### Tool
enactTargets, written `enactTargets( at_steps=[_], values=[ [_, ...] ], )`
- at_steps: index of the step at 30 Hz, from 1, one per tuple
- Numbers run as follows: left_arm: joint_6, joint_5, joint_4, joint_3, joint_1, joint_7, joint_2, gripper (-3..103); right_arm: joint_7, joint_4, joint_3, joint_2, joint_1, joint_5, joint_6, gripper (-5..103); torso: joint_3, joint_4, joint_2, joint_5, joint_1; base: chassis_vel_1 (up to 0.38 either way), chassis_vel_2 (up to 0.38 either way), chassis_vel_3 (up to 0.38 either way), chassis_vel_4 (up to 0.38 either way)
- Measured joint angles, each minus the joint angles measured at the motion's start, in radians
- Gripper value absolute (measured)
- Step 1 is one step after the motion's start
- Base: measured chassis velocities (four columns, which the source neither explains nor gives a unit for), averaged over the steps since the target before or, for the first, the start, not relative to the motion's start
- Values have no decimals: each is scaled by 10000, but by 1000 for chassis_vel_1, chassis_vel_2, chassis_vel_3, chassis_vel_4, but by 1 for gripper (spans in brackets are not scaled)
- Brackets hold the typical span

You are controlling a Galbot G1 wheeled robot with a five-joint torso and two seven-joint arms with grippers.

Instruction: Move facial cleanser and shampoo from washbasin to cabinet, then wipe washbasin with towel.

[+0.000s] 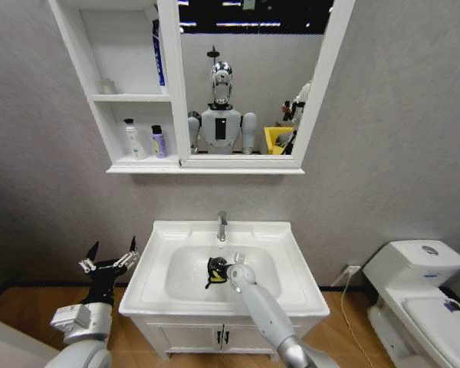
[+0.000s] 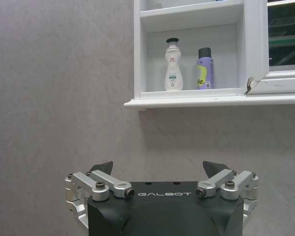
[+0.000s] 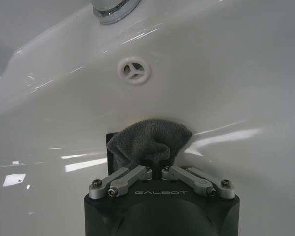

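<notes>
The only writing I could read was the word GALBOT, in pale letters on the black housing of each of my wrists. The two bottles in the bottom compartment of the cabinet [image 1: 130, 84] carried labels, but their print was too small to make out: a white bottle [image 2: 173, 65] with a black cap, waisted in shape, with a red and green label, and just beside it a shorter purple cylinder [image 2: 204, 68] with a black cap and a yellow-green mark. A blue and white tube [image 1: 159, 55] stood upright in the top compartment against the mirror's [image 1: 249, 77] white frame.

My right gripper [image 3: 157, 170] was down inside the oval bowl of the washbasin [image 1: 291, 284], its metal fingers pinched together on the towel [image 3: 150, 141], a soft, napped dark grey cloth bunched into folds and pressed against the glossy white ceramic. In the head view a bit of yellow showed on it. Just beyond the cloth sat a round white overflow cover [image 3: 133, 70] with three spokes, and above that the polished base of the chrome faucet [image 1: 221, 225].

My left gripper [image 1: 109, 259] was held in the air to the left of the basin, well apart from it, its black-tipped fingers spread wide and holding nothing, pointed toward the grey wall under the cabinet.
</notes>
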Motion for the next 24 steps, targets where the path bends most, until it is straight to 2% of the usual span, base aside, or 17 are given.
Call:
enactTargets(
  at_steps=[4, 8, 12, 14, 15, 16, 19, 21, 22, 24],
  values=[
    [1, -32, -12, -29, -2, -4, 17, 100, -9, 85, 21, -155, -49, 43, -17, 3, 0, 13, 0, 6, 0, 0, 0, 0, 0],
    [5, -43, 5, 85, -46, -8, 21, 100, 251, 671, 270, -761, -450, 312, -105, 3, -1, 0, 0, 4, -1, 0, 0, 0, 0],
    [8, -31, 68, 267, -114, -7, 21, 100, 470, 1217, 514, -1173, -779, 396, -192, 3, 0, 5, -2, 7, -1, 0, 0, 0, 0],
    [9, 4, 122, 436, -170, -18, 25, 100, 619, 1727, 767, -1505, -1096, 344, -235, 3, 1, -10, -4, -6, 4, 0, 0, 0, 0],
    [9, 4, 122, 436, -170, -18, 25, 100, 619, 1727, 767, -1505, -1096, 344, -235, 3, 1, -10, -4, -6, 4, 0, 0, 0, 0],
    [9, 26, 137, 551, -200, -18, 33, 100, 646, 2010, 881, -1646, -1292, 203, -249, 3, 2, -4, -5, 4, 5, 0, 0, 0, 0],
    [9, 60, 187, 759, -268, -19, 47, 100, 707, 2578, 1158, -1920, -1701, -240, -206, 3, 2, -5, -6, -2, 6, 0, 0, 0, 0],
    [10, 82, 225, 899, -318, -20, 58, 100, 677, 2979, 1336, -2116, -2004, -898, 96, 3, 3, -4, -7, 2, 7, 0, 0, 0, 0],
    [10, 82, 225, 899, -318, -20, 58, 100, 677, 2979, 1336, -2116, -2004, -898, 96, 3, 3, -4, -7, 2, 7, 0, 0, 0, 0],
    [10, 90, 229, 976, -331, -22, 64, 100, 319, 3109, 1424, -2251, -2152, -1748, 597, 3, 4, -7, -7, 0, 6, 0, 0, 0, 0]
  ],
)
